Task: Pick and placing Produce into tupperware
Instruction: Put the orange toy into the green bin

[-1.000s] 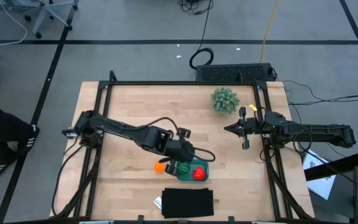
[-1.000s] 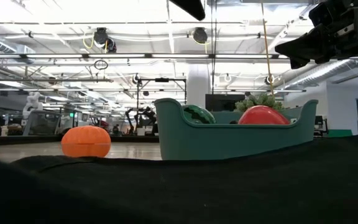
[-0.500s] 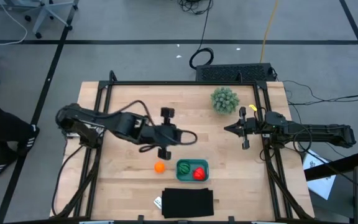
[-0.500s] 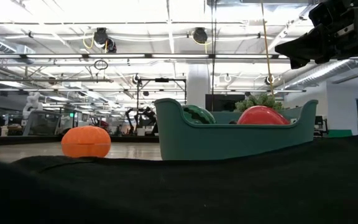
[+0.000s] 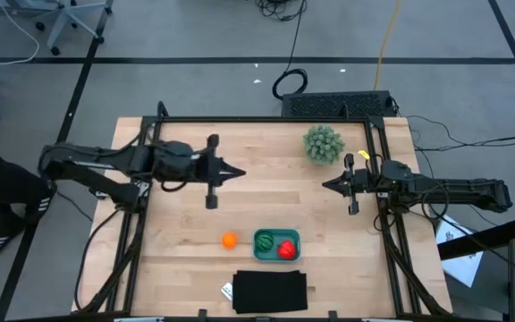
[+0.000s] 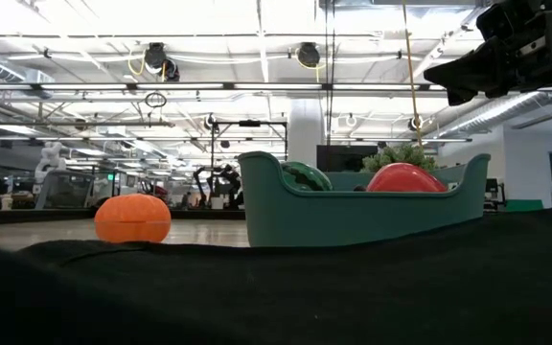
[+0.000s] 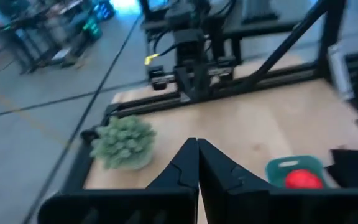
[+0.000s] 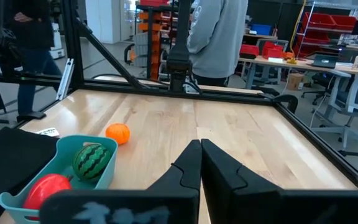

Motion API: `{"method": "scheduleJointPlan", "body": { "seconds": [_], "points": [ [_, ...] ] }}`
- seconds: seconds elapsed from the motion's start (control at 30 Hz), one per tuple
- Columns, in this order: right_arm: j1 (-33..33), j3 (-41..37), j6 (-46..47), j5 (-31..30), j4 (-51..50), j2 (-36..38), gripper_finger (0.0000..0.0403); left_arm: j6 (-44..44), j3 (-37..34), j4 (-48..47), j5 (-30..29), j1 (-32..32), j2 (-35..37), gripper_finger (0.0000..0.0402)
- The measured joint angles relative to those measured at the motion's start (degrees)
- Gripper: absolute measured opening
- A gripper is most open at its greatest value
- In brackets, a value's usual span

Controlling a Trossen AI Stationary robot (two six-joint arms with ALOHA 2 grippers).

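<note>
You've got three toy produce pieces (one round red fruit [image 5: 286,250], one dark green striped melon [image 5: 265,241], one orange ball [image 5: 229,240]), one shallow teal plastic container [image 5: 276,233], one fuzzy pale-green plant [image 5: 323,143], one flat black rectangle [image 5: 270,292].

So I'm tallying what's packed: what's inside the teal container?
Inside the teal container sit the striped green melon and the red fruit. The orange ball lies outside on the table. Nothing covers the container from above.

Pale wood table [image 5: 266,170] — smooth, matt teal plastic tupperware [image 5: 264,253].

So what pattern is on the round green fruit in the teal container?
Dark green stripes on lighter green, like a watermelon; clearest in the right wrist view.
</note>
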State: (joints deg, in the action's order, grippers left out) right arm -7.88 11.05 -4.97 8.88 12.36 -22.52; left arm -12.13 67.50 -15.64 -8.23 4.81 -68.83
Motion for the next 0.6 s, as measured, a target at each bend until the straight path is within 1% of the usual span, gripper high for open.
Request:
{"method": "scheduleJointPlan", "body": {
  "seconds": [0.07,0.2,0.3,0.4,0.47,0.57,0.6],
  "points": [
    [0.0,0.0,0.5,0.0,0.2,0.0,0.0,0.6,-6.4,6.6,2.4,-1.5,3.3,0.0],
    [0.0,0.0,1.8,0.6,2.6,0.0,0.0,0.6,-17.6,16.6,2.6,-3.2,10.9,0.0],
    [0.0,0.0,2.5,1.8,4.3,0.1,0.0,0.7,-23.7,19.5,2.2,-3.7,16.8,0.0],
    [0.0,0.0,2.8,1.8,5.5,0.6,0.0,0.4,-29.1,21.1,0.1,-3.7,22.5,0.0],
    [0.0,0.0,2.7,1.8,6.7,1.3,0.0,0.6,-32.5,23.3,-1.5,-3.9,25.5,0.0],
    [0.0,0.0,2.7,2.0,7.1,3.2,0.0,0.7,-37.2,26.1,-1.8,-4.1,29.1,0.0],
    [0.0,0.0,2.8,3.0,6.8,4.0,0.0,0.5,-38.7,27.2,-1.8,-4.1,30.3,0.0]
  ]
}}
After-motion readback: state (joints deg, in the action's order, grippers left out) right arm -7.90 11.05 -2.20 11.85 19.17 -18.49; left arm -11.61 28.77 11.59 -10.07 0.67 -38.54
